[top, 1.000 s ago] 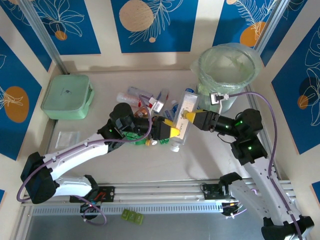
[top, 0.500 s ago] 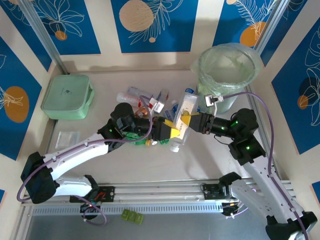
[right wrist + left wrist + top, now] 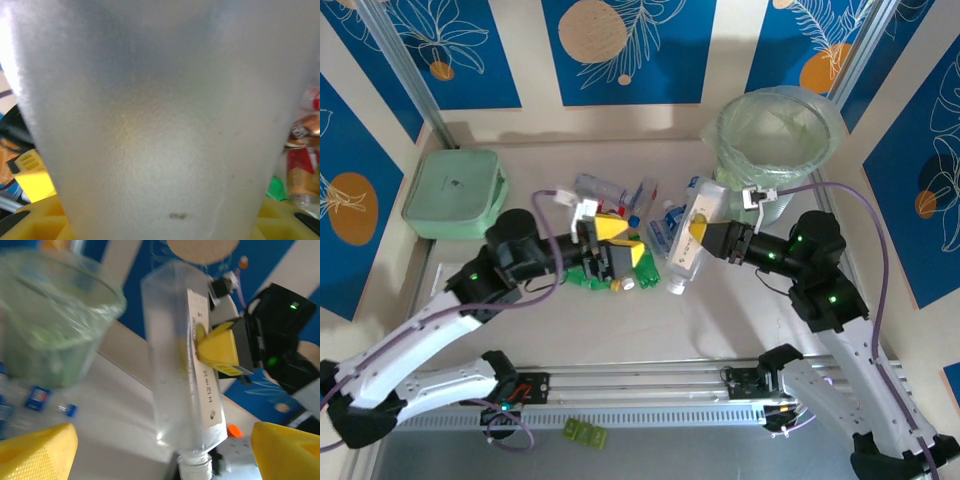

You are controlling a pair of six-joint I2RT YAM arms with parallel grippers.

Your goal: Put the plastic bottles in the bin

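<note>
The clear bottle (image 3: 682, 262) with the white label looks lifted off the table (image 3: 740, 320), just left of the bin (image 3: 724, 128) and nearer than it. My right tool (image 3: 701, 232) pinches it across its middle. Its long axis runs near to far, leaning slightly right, with the cap end pointing near and the base far, towards the bin. My left tool (image 3: 628, 245) stands spread and apart from it, over the other bottles (image 3: 620, 192). To do this well I'd raise it before swinging far-right, so the base clears the rim, and let go only over the bin's mouth.
</note>
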